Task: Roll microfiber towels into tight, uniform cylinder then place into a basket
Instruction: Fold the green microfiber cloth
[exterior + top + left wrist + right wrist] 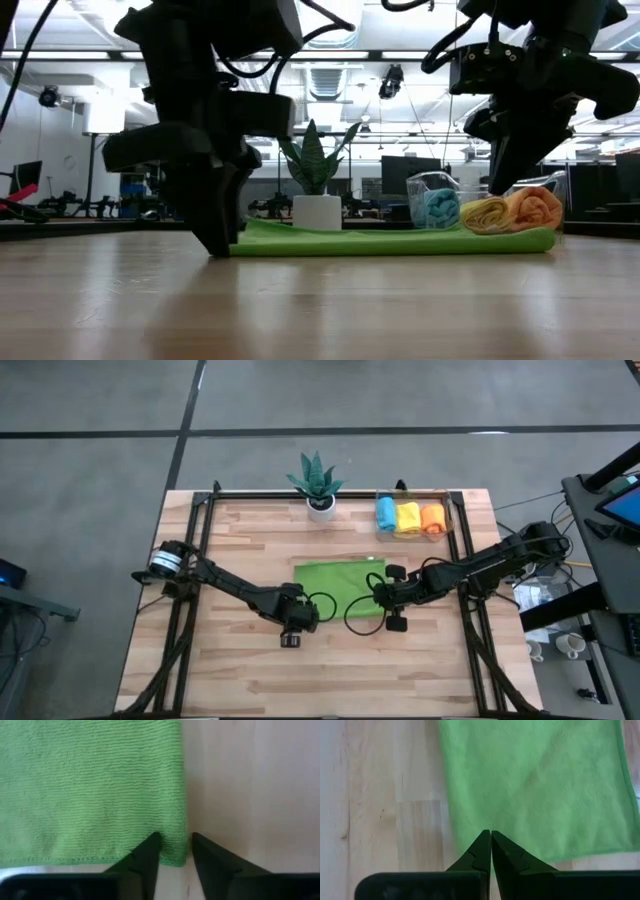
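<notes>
Left wrist view: the left gripper (172,851) straddles the green towel (90,790) corner, fingers spread; pinch squarely. The right gripper (491,851), fingers pressed together, should match.

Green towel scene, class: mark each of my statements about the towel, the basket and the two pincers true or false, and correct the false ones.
1. The green towel lies flat on the table. True.
2. The basket holds three rolled towels. True.
3. The right pincer is wide open. False: it is shut.
4. The plant stands inside the basket. False: it stands beside it.
5. The left pincer straddles a towel corner. True.
</notes>
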### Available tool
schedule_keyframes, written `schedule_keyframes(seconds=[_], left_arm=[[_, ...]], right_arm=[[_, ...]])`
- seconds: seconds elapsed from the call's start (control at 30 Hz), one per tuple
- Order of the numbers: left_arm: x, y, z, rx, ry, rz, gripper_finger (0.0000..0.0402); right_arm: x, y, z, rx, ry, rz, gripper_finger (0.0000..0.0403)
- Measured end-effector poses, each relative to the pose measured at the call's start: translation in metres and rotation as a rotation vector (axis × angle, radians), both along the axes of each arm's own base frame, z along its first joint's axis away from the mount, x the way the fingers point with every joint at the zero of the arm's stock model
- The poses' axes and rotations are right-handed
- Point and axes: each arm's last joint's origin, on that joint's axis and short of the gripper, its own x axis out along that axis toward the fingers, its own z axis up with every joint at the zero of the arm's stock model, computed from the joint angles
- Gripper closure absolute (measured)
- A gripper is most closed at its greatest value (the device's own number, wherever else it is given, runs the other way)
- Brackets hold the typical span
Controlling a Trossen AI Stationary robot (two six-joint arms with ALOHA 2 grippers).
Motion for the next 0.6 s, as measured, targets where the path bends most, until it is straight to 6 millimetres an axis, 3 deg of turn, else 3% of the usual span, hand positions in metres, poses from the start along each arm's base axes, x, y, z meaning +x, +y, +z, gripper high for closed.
schedule_keyframes(seconds=[0.17,0.37,0.6], left_arm=[[-0.004,0.002,-0.001,0.025,0.038,0.016,0.0389],[-0.004,0.002,-0.001,0.015,0.038,0.038,0.0399],[-0.004,0.002,-0.001,0.012,0.038,0.04,0.0401]], right_arm=[[0.001,0.0,-0.002,-0.001,0.002,0.001,0.0394],[0.006,0.005,-0.011,0.104,0.049,0.04,0.0381],[0.007,0.014,-0.016,0.111,0.092,0.101,0.0301]])
